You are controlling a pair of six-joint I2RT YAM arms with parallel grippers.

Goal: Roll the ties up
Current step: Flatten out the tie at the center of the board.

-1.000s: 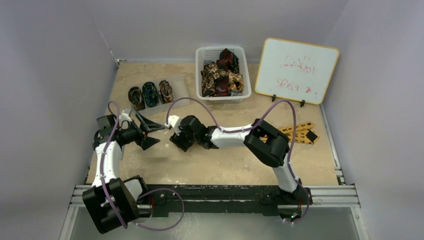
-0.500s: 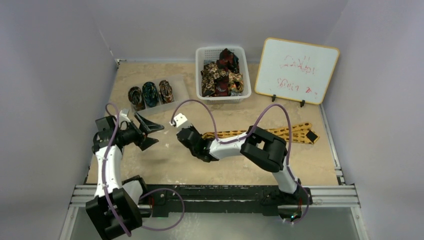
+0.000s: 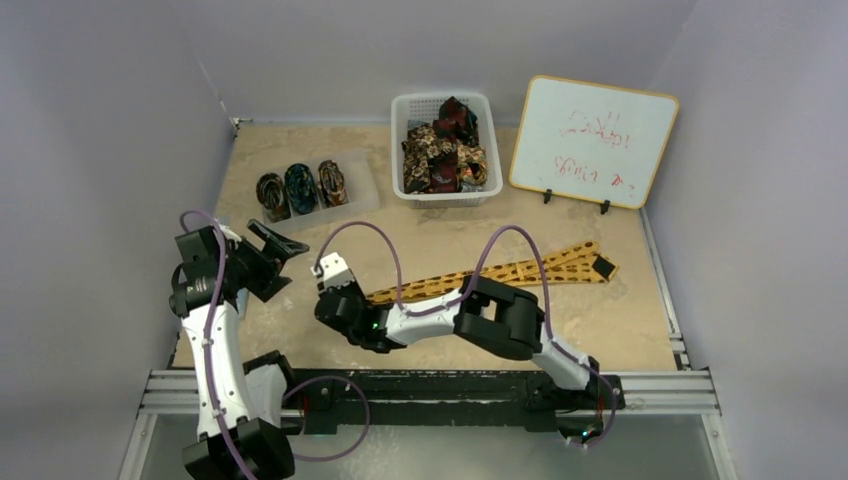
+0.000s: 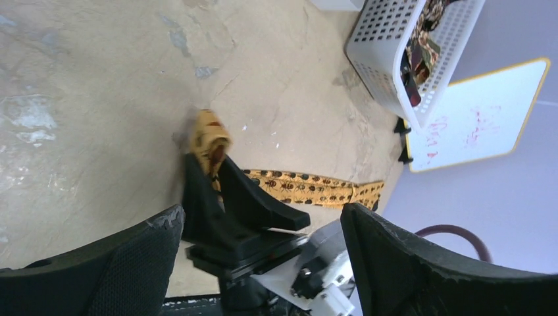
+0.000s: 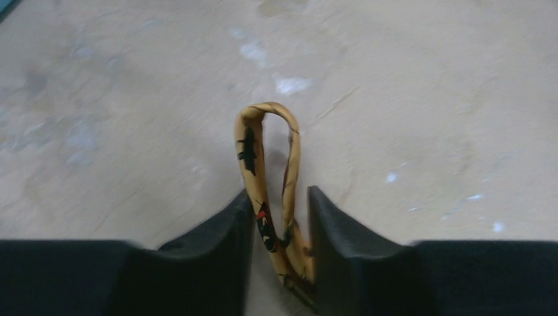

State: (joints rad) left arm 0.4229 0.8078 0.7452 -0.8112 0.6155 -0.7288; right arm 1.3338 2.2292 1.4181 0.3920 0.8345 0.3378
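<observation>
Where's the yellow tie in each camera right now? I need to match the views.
Top external: the tie runs diagonally from left of centre up to the right.
Left wrist: centre, folded end standing up, strip trailing right.
Right wrist: centre, an upright loop.
Shared landmark: the right gripper, opening around the tie's folded end.

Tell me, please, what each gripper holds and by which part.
The right gripper is letting go of the golden-yellow tie at its folded end; the left gripper holds nothing.
</observation>
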